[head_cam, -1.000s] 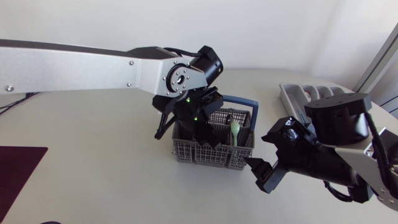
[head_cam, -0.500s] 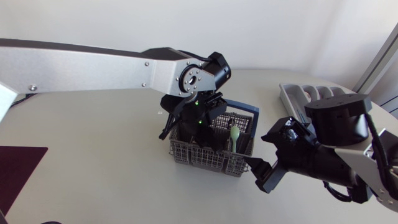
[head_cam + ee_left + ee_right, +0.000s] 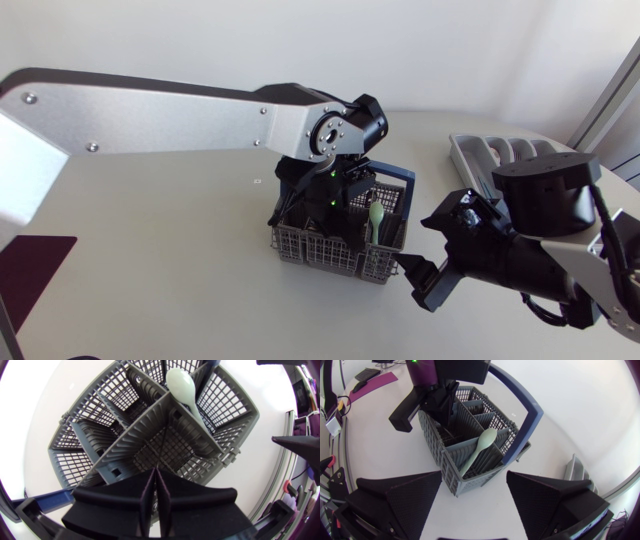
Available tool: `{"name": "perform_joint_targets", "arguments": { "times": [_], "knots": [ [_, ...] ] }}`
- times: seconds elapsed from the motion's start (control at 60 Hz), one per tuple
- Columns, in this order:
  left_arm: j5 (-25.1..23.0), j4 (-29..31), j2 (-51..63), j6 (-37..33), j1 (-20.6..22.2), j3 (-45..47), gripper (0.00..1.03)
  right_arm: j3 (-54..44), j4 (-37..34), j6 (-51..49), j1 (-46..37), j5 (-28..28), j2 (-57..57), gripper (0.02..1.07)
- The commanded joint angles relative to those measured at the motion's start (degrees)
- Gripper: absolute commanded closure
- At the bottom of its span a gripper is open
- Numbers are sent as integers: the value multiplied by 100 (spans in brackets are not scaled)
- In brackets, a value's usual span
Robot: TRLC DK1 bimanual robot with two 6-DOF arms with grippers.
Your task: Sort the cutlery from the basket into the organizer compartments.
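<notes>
A grey mesh cutlery basket point(image 3: 300, 245) with a blue handle stands mid-table. A pale green spoon point(image 3: 376, 213) leans upright in its right-hand compartment. My left gripper point(image 3: 326, 205) reaches down into a compartment to the left of the spoon. In the left wrist view that gripper point(image 3: 155, 482) has its fingers pressed together above the basket floor point(image 3: 170, 452). A thin dark line runs on from their tips, and I cannot tell what it is. The spoon point(image 3: 180, 385) stands beyond a partition. My right gripper point(image 3: 416, 280) hovers open by the basket's right front corner, and in its own view point(image 3: 472, 505) it faces the basket point(image 3: 450, 465) and spoon point(image 3: 482, 442).
The grey organizer point(image 3: 470, 150) lies at the table's far right, behind my right arm. A dark purple mat point(image 3: 30, 265) covers the near left corner. The blue handle point(image 3: 532, 410) arches over the basket's far side.
My left arm has shifted right and lowered its gripper deeper into the basket, with the fingers closing. The right arm and the spoon have kept still.
</notes>
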State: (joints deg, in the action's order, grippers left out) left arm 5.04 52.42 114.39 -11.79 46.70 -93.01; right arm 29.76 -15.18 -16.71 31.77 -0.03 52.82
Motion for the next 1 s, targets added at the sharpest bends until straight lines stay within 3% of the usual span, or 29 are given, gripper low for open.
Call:
{"name": "perform_joint_targets", "arguments": {
  "times": [0.0, 0.1, 0.167, 0.3, 0.5, 0.7, 0.75, 0.983],
  "knots": [
    [6, 497, 330, 63, 24, 117, 100, -181, 24, -52, -39, -23, -35, 14],
    [6, 532, 391, 54, 24, 108, 99, -181, 24, -52, -39, -32, -35, 14],
    [15, 681, 453, 54, 50, 90, 86, -181, 33, -52, -30, -32, -35, 14],
    [15, 831, 514, 54, 94, 46, 72, -190, 50, -52, -30, -32, -35, 14],
    [15, 831, 725, 63, 129, 108, 70, -198, 50, -52, -39, -32, -43, 14],
    [103, 769, 883, 81, 191, 213, 90, -198, 50, -52, -39, -32, -43, 14],
    [173, 699, 901, 81, 199, 266, 100, -198, 50, -52, -39, -32, -43, 14],
    [700, 400, 673, 72, 261, 459, 100, -207, 59, -52, -39, -32, -17, 14]
  ]
}}
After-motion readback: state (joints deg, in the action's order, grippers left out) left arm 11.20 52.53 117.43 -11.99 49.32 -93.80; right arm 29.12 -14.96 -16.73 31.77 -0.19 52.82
